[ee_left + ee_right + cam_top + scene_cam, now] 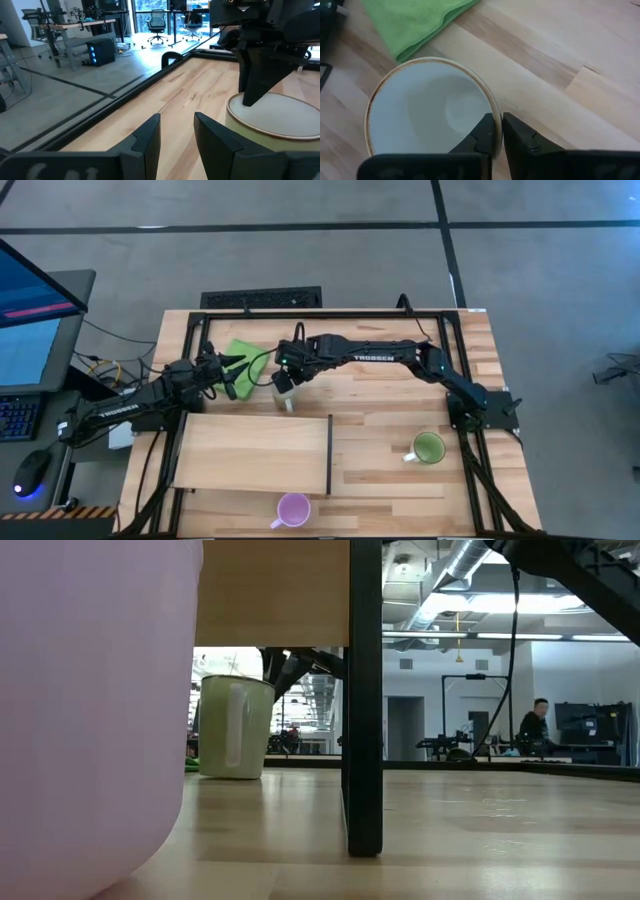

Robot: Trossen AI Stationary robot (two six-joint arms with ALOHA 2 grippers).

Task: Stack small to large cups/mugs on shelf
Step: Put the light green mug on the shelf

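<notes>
Seen from overhead, the right gripper (285, 383) reaches across the butcher-block table (400, 395) and pinches the rim of the pale green mug (283, 394), which sits just off the far edge of the pale plywood shelf (250, 452), at about 12 o'clock from the board's centre. The right wrist camera shows that gripper (497, 131) clamped on the mug wall, one finger inside the cream bowl of the pale green mug (420, 110) and the other outside, the brown-edged rim between them. A folded green cloth (245, 362) lies at roughly 10 o'clock from the mug, close by. The left gripper (228, 375) hovers beside the cloth at 9 o'clock from the mug, its two dark fingers (145, 142) parted with bare tabletop showing between them and holding nothing. The green mug (428, 448) stands well apart at 3 o'clock from the shelf, handle toward the board, while the light purple mug (292, 508) sits at 6 o'clock, just off the shelf's near edge. From table height the purple mug (90, 710) fills the foreground, the pale green mug (235, 727) beyond it, and a person (535, 725) is visible in the room behind.
</notes>
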